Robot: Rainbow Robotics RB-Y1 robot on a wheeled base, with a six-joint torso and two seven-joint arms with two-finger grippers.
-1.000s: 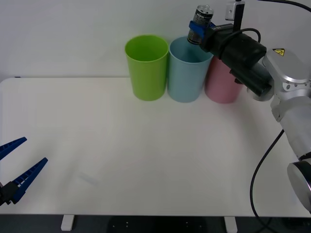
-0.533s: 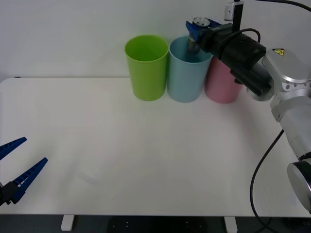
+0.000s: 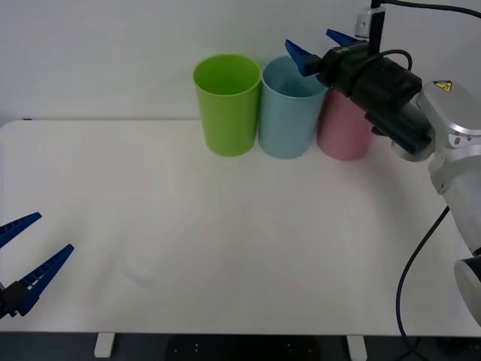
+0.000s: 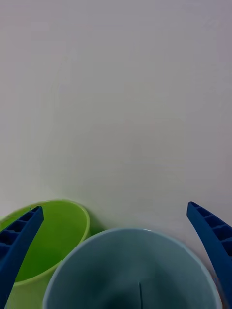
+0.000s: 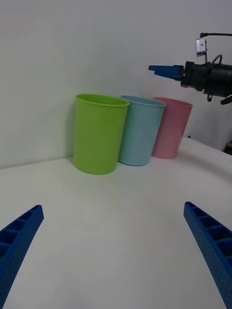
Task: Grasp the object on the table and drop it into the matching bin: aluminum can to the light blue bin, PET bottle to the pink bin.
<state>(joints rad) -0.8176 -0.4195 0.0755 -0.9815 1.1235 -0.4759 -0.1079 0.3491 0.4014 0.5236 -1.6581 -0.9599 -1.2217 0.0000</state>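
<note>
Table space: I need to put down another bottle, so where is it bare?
The table is bare between the left gripper and the bins. Crowded at the back: lime green bin, light blue bin, pink bin, right gripper above.

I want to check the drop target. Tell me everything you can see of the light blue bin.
The light blue bin is a tall, plain plastic-looking cup with a round rim, tapering downward. It stands upright at the far edge of the white table, middle of three, close between the lime green bin and the pink bin. The open right pincer hangs just above its rim, not touching.
</note>
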